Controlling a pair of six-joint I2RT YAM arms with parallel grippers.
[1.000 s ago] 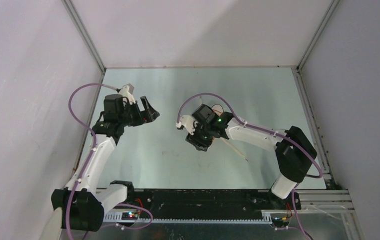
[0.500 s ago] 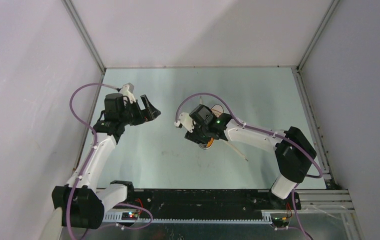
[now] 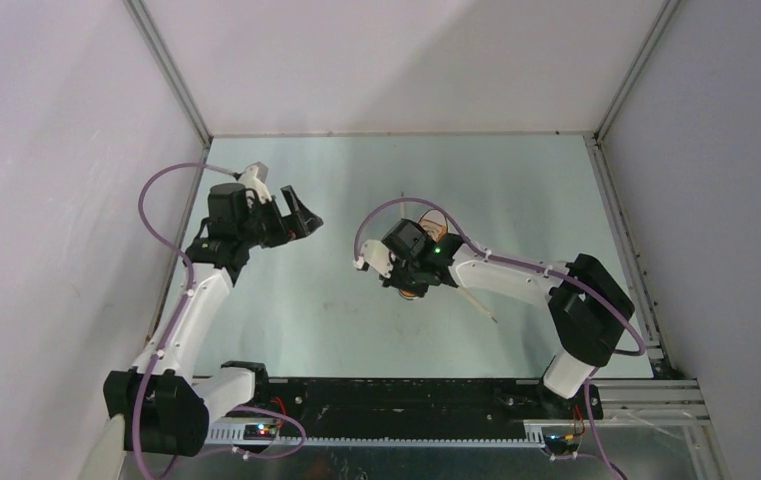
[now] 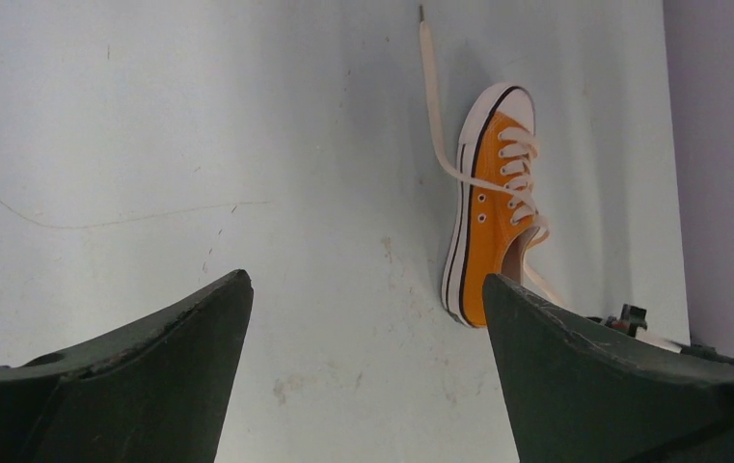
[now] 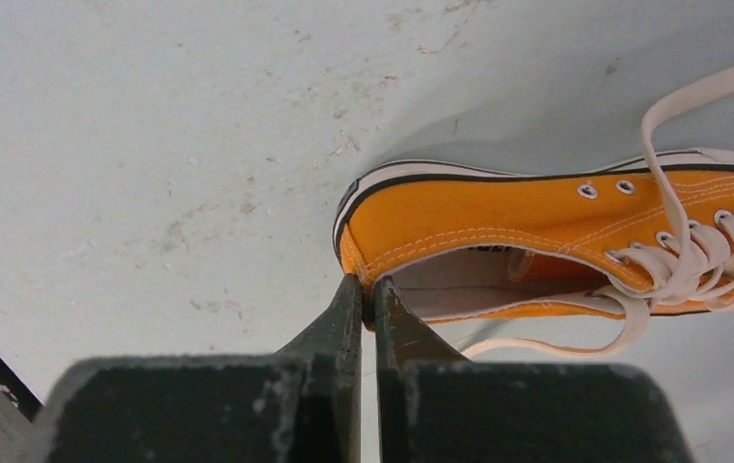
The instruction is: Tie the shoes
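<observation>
The shoe [image 4: 493, 222] is a small orange sneaker with a white toe cap and loose white laces [image 4: 430, 96], lying on the table. In the right wrist view my right gripper [image 5: 367, 289] is shut on the heel rim of the shoe [image 5: 498, 217], one finger inside the collar and one outside. From above, the right gripper [image 3: 408, 285] covers most of the shoe [image 3: 434, 218], and one lace [image 3: 476, 300] trails toward the near right. My left gripper [image 3: 301, 218] hangs open to the left of the shoe, well apart from it, with nothing between its fingers [image 4: 199, 338].
Pale walls close in the green table [image 3: 296, 320] on three sides, with metal rails [image 3: 166, 70] along the corners. The arm bases sit on a black strip [image 3: 406, 405] at the near edge. Scuff marks dot the tabletop.
My right gripper has closed on the shoe's heel rim and shifted slightly toward the near edge. The left gripper stays open and has barely moved.
</observation>
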